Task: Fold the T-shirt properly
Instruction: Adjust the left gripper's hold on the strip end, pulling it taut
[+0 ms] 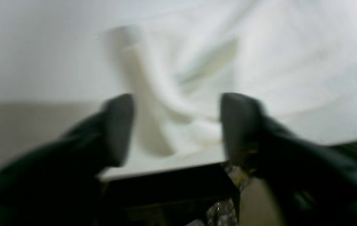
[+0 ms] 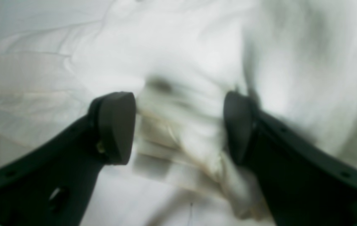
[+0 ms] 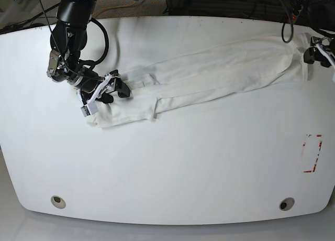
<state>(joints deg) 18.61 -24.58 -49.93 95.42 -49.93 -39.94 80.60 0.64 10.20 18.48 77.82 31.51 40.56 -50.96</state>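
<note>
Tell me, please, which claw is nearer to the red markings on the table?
Left. In the base view, the left claw is above the red markings; the right claw is much farther, up and left.

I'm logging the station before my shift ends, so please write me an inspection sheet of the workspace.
Surface: white table, rounded near corners, two round fittings, red marks at one side.
T-shirt: white, bunched into a long uneven strip across the table's far part; not neatly folded.
Clutter: nothing seen on the tabletop.
Left claw: open, over the shirt's end near the table edge; view blurred.
Right claw: open, cloth between its fingers; no clear grip.
Cables: dark cables run by the right arm.
Surroundings: pale floor beyond the table; dark items below its edge in the left wrist view.
</note>
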